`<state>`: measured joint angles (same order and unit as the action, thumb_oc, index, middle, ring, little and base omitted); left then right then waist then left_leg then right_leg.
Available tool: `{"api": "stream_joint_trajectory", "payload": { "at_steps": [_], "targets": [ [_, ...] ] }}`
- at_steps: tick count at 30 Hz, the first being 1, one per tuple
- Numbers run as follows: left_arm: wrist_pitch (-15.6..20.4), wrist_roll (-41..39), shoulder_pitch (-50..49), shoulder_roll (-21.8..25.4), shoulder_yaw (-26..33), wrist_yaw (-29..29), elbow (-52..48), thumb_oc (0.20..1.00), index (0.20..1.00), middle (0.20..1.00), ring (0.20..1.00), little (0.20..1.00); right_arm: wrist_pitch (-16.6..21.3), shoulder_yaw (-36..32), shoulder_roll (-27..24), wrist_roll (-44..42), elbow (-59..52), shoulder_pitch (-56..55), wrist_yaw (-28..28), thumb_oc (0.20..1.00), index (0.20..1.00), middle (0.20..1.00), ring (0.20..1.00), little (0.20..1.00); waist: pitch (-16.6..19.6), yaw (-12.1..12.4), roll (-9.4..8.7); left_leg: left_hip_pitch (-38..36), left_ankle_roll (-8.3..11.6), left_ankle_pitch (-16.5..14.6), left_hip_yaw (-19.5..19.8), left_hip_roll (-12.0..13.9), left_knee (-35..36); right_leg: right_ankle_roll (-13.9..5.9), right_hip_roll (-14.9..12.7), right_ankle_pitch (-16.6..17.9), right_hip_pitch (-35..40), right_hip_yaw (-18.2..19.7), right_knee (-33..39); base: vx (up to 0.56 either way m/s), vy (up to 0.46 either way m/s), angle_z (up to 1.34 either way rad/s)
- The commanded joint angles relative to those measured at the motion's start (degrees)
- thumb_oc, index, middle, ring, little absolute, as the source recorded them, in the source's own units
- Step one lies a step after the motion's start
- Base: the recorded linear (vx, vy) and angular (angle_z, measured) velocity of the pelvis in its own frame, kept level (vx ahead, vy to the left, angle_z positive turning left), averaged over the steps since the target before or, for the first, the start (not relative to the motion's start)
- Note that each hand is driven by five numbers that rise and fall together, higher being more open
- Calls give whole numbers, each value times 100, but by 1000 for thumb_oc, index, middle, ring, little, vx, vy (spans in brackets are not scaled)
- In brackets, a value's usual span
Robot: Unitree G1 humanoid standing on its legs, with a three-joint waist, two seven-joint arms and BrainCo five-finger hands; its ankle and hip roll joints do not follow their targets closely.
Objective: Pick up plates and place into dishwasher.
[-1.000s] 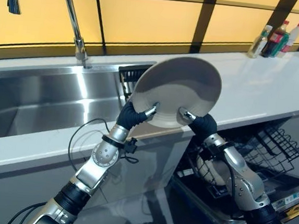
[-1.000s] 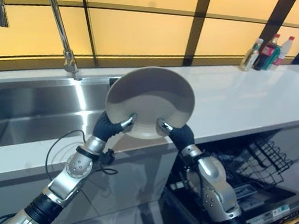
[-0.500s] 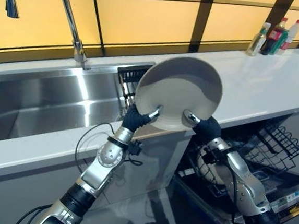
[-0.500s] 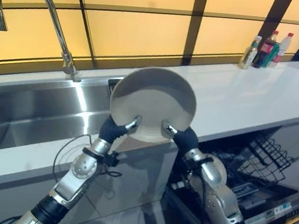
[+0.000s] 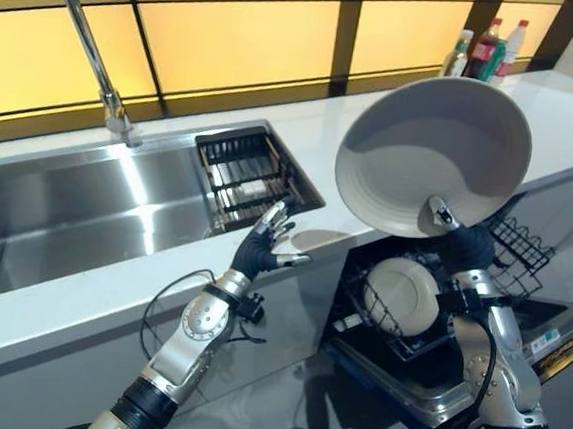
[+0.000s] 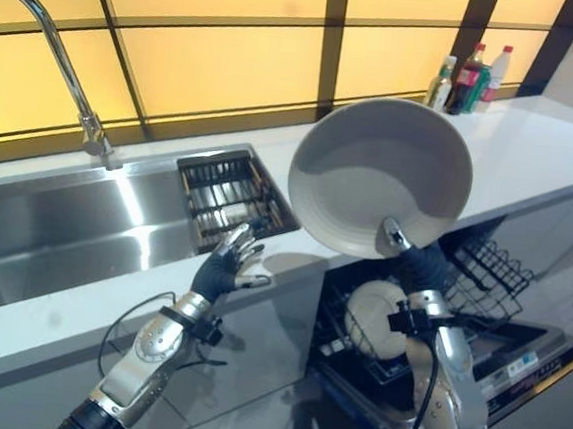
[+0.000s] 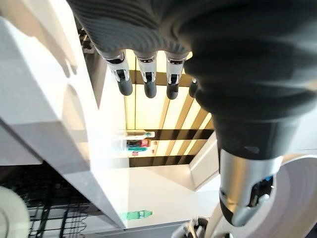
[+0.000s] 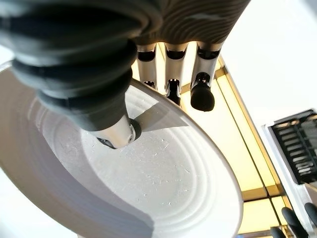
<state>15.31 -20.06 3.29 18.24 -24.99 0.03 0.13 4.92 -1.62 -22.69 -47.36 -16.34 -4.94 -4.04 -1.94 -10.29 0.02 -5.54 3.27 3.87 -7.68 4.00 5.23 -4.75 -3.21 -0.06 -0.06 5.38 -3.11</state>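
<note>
Beside the counter (image 5: 79,287), your right hand (image 5: 453,229) pinched the plate (image 5: 432,152); left hand (image 5: 267,241) released. Next: lower into dishwasher rack (image 5: 396,335).

Sink (image 5: 56,204) left of drain rack (image 5: 245,176); open dishwasher (image 5: 436,338) below counter (image 5: 374,132); bottles (image 5: 485,49) far right.

No text, number or sign can be read anywhere. The bottles (image 5: 485,49) standing on the counter (image 5: 567,104) at about one o'clock carry coloured labels, but their print is too small to make out. A pale sticker (image 5: 547,341) on the front edge of the open dishwasher door (image 5: 498,379), at about four o'clock, bears marks that cannot be read.
</note>
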Motion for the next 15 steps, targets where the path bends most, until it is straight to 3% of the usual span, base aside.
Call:
{"api": "stream_joint_trajectory", "payload": {
  "at_steps": [1,8,15],
  "targets": [
    [201,-266,60,89,324,-61,46,1000,1000,1000,1000,1000,675,-493,109,-63,-43,188,205,200,200,200,200,200,-73,-100,-202,159,-547,-1120,92,-291,-697,-547,-173,57,-394,234,-477,-64,9,-4],
    [199,-862,-74,85,278,-565,-66,1000,1000,1000,1000,1000,1299,-978,137,1149,525,-8,1543,200,200,200,200,200,-114,-339,-190,150,-626,-1296,-171,-350,-894,-679,-163,271,-559,460,-534,-71,23,-9],
    [-170,-1150,-270,159,-9,-1257,101,1000,1000,1000,1000,1000,1138,-1120,25,1274,1035,110,1793,200,200,200,200,200,-224,-489,-207,263,-755,-1685,-433,-491,-1483,-775,-322,684,-903,670,-609,-65,5,-24]
  ]
}}
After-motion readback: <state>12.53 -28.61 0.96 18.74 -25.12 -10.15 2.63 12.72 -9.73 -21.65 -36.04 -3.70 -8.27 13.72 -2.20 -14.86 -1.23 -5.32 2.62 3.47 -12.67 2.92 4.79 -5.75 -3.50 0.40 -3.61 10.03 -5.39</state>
